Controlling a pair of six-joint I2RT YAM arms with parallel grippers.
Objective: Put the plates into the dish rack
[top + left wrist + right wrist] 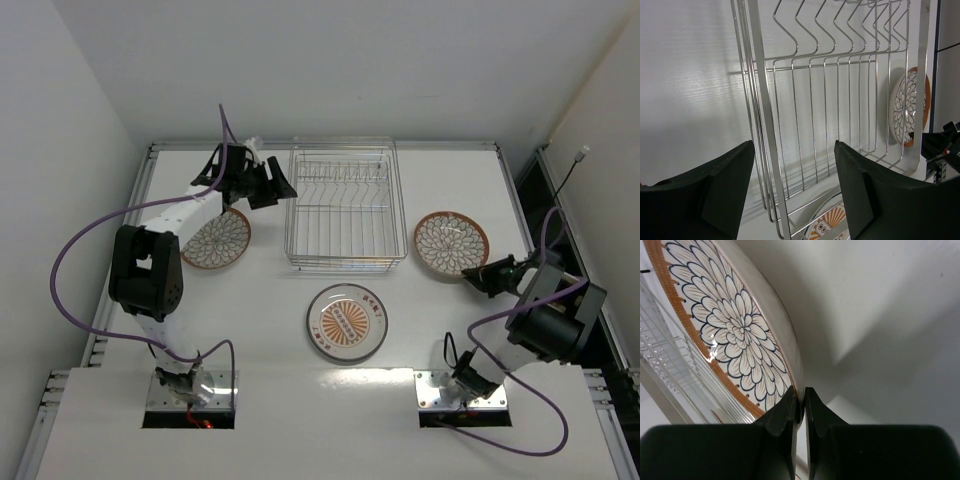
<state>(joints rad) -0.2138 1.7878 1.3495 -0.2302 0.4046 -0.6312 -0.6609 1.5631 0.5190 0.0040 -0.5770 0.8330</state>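
The silver wire dish rack (345, 205) stands at the back centre, with no plates in it. One petal-pattern plate (218, 240) lies left of it, another (452, 243) right of it. The white-rimmed sunburst plate (347, 322) lies in front of it. My left gripper (277, 190) is open and empty at the rack's left side; in the left wrist view (795, 190) the rack's wires (840, 100) stand between its fingers. My right gripper (474, 271) is shut on the near rim of the right plate, which takes up the upper left of the right wrist view (735, 325).
The white table ends at metal rails (150, 165) on the left and right. White walls close off the back and sides. Purple cables (75, 250) loop beside each arm. Through the rack, the left wrist view shows the right plate (910, 107) and the sunburst plate (827, 227).
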